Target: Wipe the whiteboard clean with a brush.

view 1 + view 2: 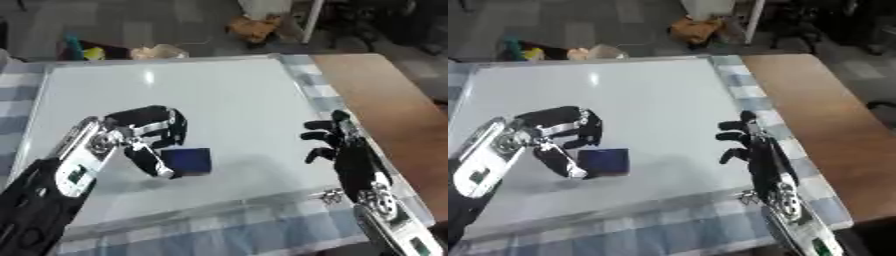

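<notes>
A white whiteboard with a silver frame lies flat on the table and looks blank. A small dark blue square brush sits on its near part. My left hand comes in from the lower left, fingers half curled above and left of the brush, not yet gripping it. My right hand hovers at the board's right edge, fingers relaxed and pointing left, holding nothing.
A blue-and-white checked cloth covers the table under the board. Bare brown tabletop lies to the right. A metal clip sits at the board's near right corner. Clutter lies on the floor beyond the far edge.
</notes>
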`<state>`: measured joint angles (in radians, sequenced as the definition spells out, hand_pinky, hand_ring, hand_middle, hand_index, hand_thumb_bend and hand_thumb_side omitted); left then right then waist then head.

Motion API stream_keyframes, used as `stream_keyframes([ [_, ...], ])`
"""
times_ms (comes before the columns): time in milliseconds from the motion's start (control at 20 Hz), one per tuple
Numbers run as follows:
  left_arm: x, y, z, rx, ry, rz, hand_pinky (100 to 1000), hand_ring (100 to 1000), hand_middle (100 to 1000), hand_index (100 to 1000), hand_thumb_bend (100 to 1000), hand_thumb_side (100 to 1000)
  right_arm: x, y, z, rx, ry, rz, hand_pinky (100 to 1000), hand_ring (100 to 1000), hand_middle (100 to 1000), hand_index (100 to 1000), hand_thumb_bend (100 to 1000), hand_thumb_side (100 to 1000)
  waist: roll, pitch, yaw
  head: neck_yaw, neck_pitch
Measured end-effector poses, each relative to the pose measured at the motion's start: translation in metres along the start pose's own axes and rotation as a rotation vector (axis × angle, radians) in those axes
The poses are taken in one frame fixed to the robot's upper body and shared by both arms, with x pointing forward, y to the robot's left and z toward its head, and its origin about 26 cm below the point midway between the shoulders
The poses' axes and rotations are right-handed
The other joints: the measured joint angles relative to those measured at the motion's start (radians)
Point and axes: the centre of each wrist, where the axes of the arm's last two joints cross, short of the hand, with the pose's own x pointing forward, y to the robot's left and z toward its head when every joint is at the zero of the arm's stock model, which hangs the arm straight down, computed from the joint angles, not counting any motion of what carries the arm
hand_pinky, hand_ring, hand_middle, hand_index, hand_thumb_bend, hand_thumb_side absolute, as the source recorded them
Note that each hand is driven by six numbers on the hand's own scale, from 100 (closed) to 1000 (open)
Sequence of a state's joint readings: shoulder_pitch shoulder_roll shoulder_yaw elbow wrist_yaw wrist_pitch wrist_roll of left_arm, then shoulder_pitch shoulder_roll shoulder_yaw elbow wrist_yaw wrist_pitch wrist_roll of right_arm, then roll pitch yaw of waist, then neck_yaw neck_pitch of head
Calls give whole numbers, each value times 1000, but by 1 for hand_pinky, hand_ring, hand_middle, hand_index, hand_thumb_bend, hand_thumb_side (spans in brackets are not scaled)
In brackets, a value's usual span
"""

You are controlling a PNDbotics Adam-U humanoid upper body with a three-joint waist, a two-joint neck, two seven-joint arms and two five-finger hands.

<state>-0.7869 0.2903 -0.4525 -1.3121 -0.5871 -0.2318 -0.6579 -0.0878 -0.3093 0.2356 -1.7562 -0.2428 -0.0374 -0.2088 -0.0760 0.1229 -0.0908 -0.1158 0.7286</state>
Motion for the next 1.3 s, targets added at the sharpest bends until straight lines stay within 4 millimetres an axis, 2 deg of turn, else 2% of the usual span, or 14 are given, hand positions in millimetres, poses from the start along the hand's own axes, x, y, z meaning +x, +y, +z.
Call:
stream_keyframes([
  [250, 4, 10, -1, -15, -16, -14, 594, 591, 546, 100, 510, 100, 0, 1, 0, 10, 2, -1, 381, 690, 695, 657, 100, 1000, 2, 0, -10, 1, 0],
  [1100, -15, -15, -25, -138, 40, -40, 593, 593, 543, 100, 470, 100, -2, 4, 0, 18, 7, -6, 381, 685, 690, 657, 100, 1000, 2, 11, -34, 9, 1],
  [1300, -17, -17, -28, -139, 42, -49, 563, 565, 520, 100, 453, 100, -2, 4, 0, 20, 6, -7, 381, 684, 690, 657, 100, 1000, 3, 11, -34, 9, 1],
])
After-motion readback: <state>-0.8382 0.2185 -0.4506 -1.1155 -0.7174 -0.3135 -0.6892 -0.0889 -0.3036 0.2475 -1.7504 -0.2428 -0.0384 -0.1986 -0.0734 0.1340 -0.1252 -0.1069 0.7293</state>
